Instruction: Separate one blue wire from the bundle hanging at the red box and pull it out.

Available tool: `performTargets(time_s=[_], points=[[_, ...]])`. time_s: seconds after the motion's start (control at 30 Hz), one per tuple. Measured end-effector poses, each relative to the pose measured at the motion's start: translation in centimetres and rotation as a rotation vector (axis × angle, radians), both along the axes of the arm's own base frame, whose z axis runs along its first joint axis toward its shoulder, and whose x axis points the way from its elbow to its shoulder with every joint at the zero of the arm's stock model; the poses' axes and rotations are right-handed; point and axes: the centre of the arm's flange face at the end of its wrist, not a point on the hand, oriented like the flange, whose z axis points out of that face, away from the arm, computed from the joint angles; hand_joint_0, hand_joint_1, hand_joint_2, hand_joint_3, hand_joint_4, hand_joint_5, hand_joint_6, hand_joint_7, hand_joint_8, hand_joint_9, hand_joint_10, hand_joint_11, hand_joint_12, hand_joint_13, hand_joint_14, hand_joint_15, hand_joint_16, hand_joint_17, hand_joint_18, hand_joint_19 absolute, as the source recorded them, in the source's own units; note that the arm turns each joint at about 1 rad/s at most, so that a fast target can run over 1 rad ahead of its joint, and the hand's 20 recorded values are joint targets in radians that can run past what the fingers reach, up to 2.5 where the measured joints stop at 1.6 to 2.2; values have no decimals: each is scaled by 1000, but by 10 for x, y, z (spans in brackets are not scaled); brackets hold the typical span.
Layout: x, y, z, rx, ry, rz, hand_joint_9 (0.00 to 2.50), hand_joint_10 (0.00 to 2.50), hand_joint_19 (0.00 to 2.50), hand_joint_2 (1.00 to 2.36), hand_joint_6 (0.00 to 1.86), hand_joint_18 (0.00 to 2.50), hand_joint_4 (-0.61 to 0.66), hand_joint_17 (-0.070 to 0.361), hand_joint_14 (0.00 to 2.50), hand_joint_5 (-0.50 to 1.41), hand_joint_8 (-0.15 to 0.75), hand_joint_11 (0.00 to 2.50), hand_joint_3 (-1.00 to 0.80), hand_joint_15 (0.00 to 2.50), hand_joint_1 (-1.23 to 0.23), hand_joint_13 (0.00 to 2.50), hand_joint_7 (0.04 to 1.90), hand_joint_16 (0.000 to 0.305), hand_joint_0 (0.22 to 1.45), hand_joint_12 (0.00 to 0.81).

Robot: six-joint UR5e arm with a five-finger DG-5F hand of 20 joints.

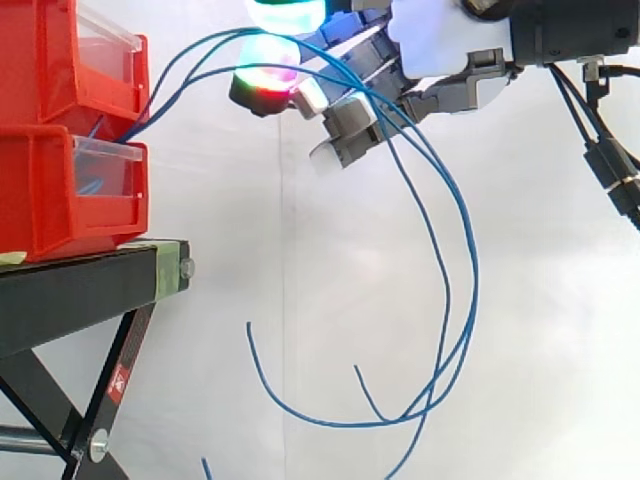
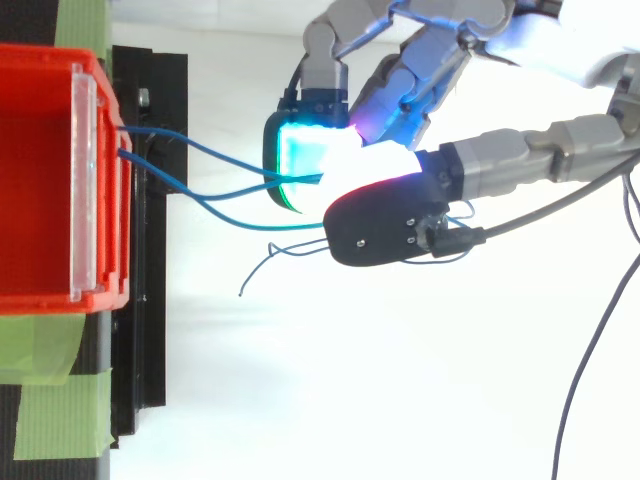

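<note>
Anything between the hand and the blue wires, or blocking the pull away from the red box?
Nothing visible. The hand sits in among the blue wires, just off the red box, and the space on the pull side, away from the box, is open. Only the bundle's other wires run alongside.

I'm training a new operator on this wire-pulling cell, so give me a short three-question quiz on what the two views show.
1. True or false: the blue wires come out at the red bins and their loose ends hang lower than the hand.
2. Multiple choice: the bins rest on A) a white table, B) a black stand, C) a grey cart.
3. Fill in: in the top view, the glowing fingertips pinch the wires on the view's ___ side of the bin.
Key: 1 true; 2 B; 3 right.
</note>
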Motion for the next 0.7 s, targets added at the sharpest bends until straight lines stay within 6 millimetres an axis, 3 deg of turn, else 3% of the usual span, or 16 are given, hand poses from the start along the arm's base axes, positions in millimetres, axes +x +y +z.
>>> performTargets(time_s=[0.23,0.4,0.7], points=[[0,0,0,0,1,0,906,23,383,1017,938,765,199,153,21,-212,373,939,-75,1115,-953,1157,947,68,571,516],[0,0,0,0,1,0,1146,20,407,1020,938,766,200,149,21,-212,388,1157,-76,1146,-930,1214,946,66,565,502],[0,0,0,0,1,0,1043,23,402,1020,933,718,194,139,24,-220,358,1141,-135,1166,-941,1171,966,62,579,469]])
